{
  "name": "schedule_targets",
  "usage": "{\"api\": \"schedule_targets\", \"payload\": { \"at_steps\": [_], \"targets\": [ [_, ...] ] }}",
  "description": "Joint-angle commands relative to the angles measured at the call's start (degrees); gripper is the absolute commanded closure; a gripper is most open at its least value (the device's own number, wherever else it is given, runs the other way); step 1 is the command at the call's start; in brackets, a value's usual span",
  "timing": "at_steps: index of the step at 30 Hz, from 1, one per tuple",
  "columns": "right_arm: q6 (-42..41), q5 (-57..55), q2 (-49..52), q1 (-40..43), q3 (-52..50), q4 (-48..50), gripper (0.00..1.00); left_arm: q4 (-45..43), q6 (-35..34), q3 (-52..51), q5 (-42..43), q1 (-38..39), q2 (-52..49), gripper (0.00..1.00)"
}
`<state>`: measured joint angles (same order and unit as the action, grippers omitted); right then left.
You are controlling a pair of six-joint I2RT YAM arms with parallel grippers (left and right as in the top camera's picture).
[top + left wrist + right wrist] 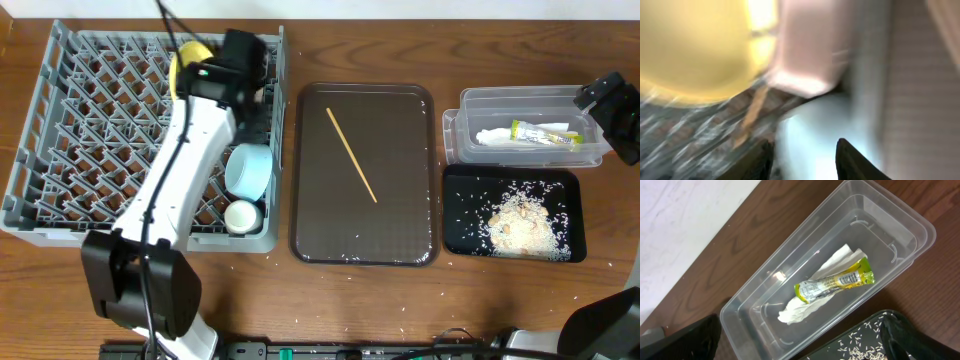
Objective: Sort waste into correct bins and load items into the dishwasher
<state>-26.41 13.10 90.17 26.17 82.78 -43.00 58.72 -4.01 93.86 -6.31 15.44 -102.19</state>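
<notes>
Over the table, the overhead view has my left arm reaching across the rack point(60, 150), the left gripper point(245, 75) hanging beside the yellow plate point(190, 55). The plate stands on edge among the pegs, I judge so it can drain. The blue bowl point(248, 168) and the cup point(242, 215) sit close together along the rack's right wall, which leaves the rest of the grid for other items. One chopstick point(350, 155) lies alone and diagonal on the brown tray point(400, 200), so I judge the loading unfinished. At the right, the tub point(470, 97) holds the napkin point(495, 137) and wrapper point(545, 133), dry waste together. The black tray point(456, 245) just below it carries the rice point(520, 225), food kept apart. I cannot find the white bowl here.

On the left wrist view, badly blurred, the fingers point(762, 160) stand apart with nothing between them. Beyond the gap is the bowl, with the plate at upper left. A tan stick point(752, 117) leans among the pegs, likely the other chopstick, though I cannot be sure.

On the right wrist view, the right gripper point(802, 335) hovers above the tub, fingers spread wide and empty. The wrapper lies on top of the napkin on the tub floor, and a grain-strewn corner of the black tray shows below. I take it this arm is parked clear so the left one has room to work
</notes>
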Motion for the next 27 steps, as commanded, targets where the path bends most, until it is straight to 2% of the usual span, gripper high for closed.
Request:
{"api": "schedule_targets", "payload": {
  "at_steps": [1, 3, 8, 9, 14, 17, 20, 27],
  "targets": [
    [-0.33, 0.02, 0.04, 0.02, 0.42, -0.09, 0.01, -4.15, -1.55, 1.01, 12.66, 5.11, 0.98, 0.59],
    [-0.33, 0.02, 0.04, 0.02, 0.42, -0.09, 0.01, -8.48, -8.02, 0.74, 12.48, 8.94, -0.76, 0.59],
    [-0.33, 0.02, 0.04, 0.02, 0.42, -0.09, 0.01, -13.27, -27.08, 0.44, 4.20, 14.97, -6.84, 0.59],
    [-0.33, 0.02, 0.04, 0.02, 0.42, -0.09, 0.01, -13.97, -28.63, 0.44, 3.78, 15.80, -8.00, 0.59],
    [-0.33, 0.02, 0.04, 0.02, 0.42, -0.09, 0.01, -18.95, -32.92, 0.44, 3.65, 19.12, -14.75, 0.60],
    [-0.33, 0.02, 0.04, 0.02, 0.42, -0.09, 0.01, -19.63, -38.42, 0.44, 3.65, 19.52, -17.88, 0.60],
    [-0.33, 0.02, 0.04, 0.02, 0.42, -0.09, 0.01, -19.65, -40.96, 0.44, 3.67, 19.52, -19.76, 0.60],
    [-0.33, 0.04, 0.04, 0.02, 0.42, -0.09, 0.01, -21.29, -41.33, 0.44, 3.69, 20.37, -23.34, 0.64]
  ]
}}
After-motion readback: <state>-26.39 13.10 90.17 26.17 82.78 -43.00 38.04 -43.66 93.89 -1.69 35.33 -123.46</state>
